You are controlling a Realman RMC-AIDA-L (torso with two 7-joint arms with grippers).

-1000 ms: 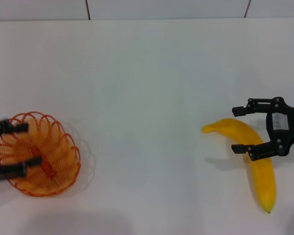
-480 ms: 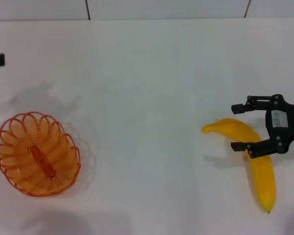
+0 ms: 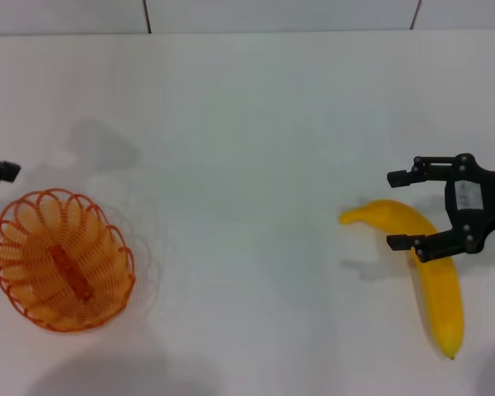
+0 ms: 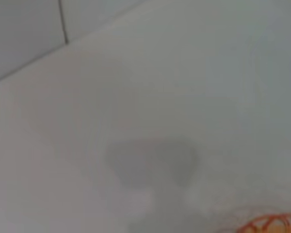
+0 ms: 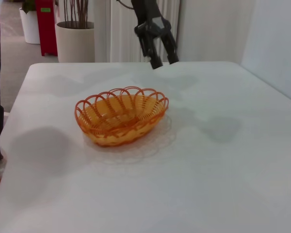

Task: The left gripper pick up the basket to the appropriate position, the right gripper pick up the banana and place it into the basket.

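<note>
The orange wire basket [image 3: 62,260] stands on the white table [image 3: 247,148] at the near left; it also shows in the right wrist view as the basket [image 5: 121,114], and its rim [image 4: 271,224] peeks into the left wrist view. Only a black fingertip [image 3: 2,171] of my left gripper shows at the left edge, just behind the basket. From the right wrist view the left gripper [image 5: 165,61] hangs open and empty beyond the basket. The yellow banana [image 3: 436,285] lies at the right. My right gripper [image 3: 394,209] hovers open over its upper half, one finger crossing above it.
A tiled wall [image 3: 280,15] runs along the table's back edge. In the right wrist view, plant pots [image 5: 77,41] and a red object [image 5: 47,26] stand on the floor past the table's far end.
My left gripper was over the basket a second ago; it has moved off empty and now sits just behind it. The basket stayed put. The right gripper drifted slightly back.
</note>
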